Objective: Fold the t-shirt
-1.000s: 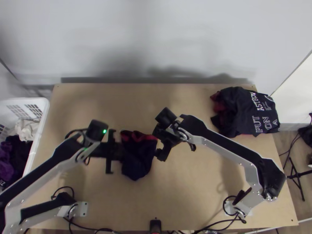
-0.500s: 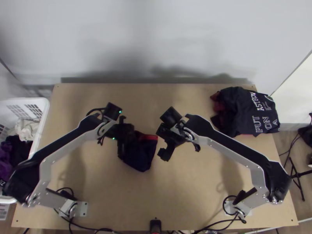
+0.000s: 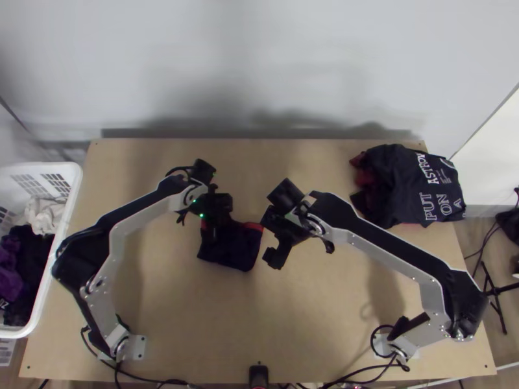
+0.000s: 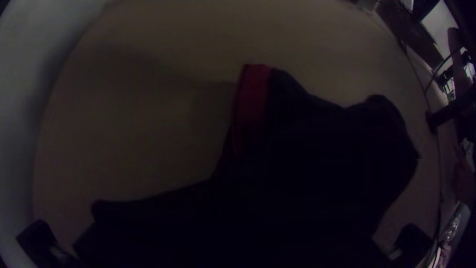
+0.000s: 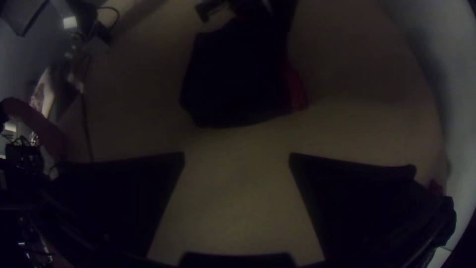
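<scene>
The light wooden table point(image 3: 311, 337) stands against a pale grey wall point(image 3: 311, 52), where soft shadows fall just above the table's far edge. The t-shirt point(image 3: 230, 253), dark navy with red edging toward the wall, lies bunched in a small bundle left of the table's middle. The left gripper point(image 3: 219, 223) is over the bundle's far part in the top view; whether it is spread, pressed together or pinching cloth cannot be made out. The right gripper point(image 3: 277, 255) is just beside the bundle, toward the table's right side, its two fingers spread with bare wood between them in the right wrist view. At the far right corner lies a pile of dark clothes point(image 3: 405, 185), with white lettering on top and red cloth at one side. A white basket point(image 3: 68, 201) stands along the left edge, holding purple cloth point(image 3: 12, 259), black cloth point(image 3: 29, 249) and white cloth point(image 3: 44, 214). Black cables point(image 3: 152, 380) run along the near edge past a small black device point(image 3: 258, 376). Off to the right, a black stand point(image 3: 493, 292) rests on a brown floor point(image 3: 477, 243), below a white panel point(image 3: 493, 155).
</scene>
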{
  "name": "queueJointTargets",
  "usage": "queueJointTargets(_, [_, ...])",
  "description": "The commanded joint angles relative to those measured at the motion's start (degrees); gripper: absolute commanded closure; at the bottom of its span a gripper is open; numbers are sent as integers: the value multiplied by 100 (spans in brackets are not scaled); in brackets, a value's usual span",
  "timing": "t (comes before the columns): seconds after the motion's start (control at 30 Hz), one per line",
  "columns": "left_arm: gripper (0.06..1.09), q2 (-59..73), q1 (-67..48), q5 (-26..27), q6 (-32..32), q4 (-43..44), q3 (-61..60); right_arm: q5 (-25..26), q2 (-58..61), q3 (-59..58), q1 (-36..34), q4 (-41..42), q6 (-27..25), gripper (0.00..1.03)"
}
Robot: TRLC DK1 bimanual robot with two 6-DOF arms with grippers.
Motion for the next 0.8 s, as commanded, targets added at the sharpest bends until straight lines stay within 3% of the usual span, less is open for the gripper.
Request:
queueJointTargets(0.0, [16, 422, 14, -170, -63, -52, 210, -38, -34, -63, 12, 25, -1, 5])
queueJointTargets(0.03, [10, 413, 23, -196, -89, -52, 210, -38, -43, -71, 3, 25, -1, 5])
queueJointTargets(0.37, [10, -106, 489, -196, -221, -87, 429, -64, -139, -265, 3, 113, -19, 5])
queueJointTargets(0.77, [10, -1090, 656, -38, -256, -755, 535, -91, -201, -309, -6, 166, -19, 5])
